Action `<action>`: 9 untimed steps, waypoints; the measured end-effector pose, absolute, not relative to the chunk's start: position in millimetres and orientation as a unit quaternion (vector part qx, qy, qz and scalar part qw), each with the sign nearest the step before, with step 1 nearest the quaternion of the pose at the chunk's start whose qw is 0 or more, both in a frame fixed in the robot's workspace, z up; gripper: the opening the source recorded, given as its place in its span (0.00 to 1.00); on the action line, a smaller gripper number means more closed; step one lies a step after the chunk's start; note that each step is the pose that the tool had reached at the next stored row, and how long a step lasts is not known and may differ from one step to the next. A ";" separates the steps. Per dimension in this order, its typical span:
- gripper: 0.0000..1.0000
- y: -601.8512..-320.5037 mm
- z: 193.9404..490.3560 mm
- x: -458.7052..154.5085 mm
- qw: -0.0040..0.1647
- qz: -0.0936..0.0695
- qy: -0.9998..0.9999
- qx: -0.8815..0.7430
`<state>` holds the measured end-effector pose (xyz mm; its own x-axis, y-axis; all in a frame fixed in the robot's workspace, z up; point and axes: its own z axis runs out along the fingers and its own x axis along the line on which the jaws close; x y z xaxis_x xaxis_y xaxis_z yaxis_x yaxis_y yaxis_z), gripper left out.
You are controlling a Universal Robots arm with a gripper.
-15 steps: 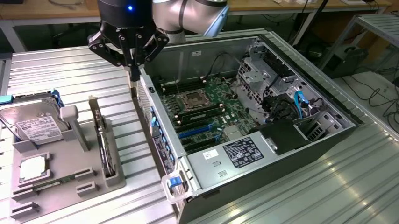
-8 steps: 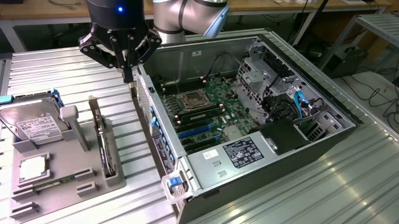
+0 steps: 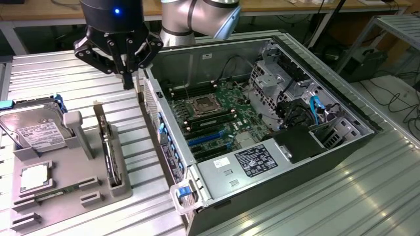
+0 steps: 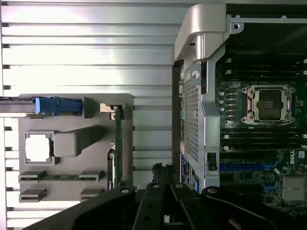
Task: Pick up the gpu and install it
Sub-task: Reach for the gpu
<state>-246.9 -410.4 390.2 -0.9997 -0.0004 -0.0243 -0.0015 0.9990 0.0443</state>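
A: Exterior view first. Shows the gripper [image 3: 129, 81] hanging over the ribbed table [image 3: 59, 73], between the gray holder [image 3: 66, 167] and the open computer case [image 3: 196, 59]. Fingers pressed together, pinching nothing.

B: Agreed. And the gpu [image 3: 105, 140]?

A: Standing on its long edge in a slot of the holder, toward the exterior view's left of the gripper and nearer the camera. Untouched, well apart from the fingers. Probably parked upright like that to offer a thin top edge for a pinch from above.

B: Makes sense. Same story from the wrist view: looks down past the closed fingers onto that narrow edge, with the square chip [image 4: 38, 147] and the hard drive [image 3: 36, 130] seated in their own places on the holder.

A: Case lying on its side, panel off, motherboard [image 3: 210, 115] facing up. Likely set so to allow a straight push down into the blue slots [image 3: 204, 139].

B: So, judging by all that, pick-up not yet begun.
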 end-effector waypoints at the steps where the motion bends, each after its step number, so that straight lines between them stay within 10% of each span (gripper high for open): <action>1: 0.11 -410.6 390.1 -248.5 0.012 0.022 1.000 -0.001; 9: 0.11 -412.1 389.4 -262.9 0.012 0.022 1.000 -0.007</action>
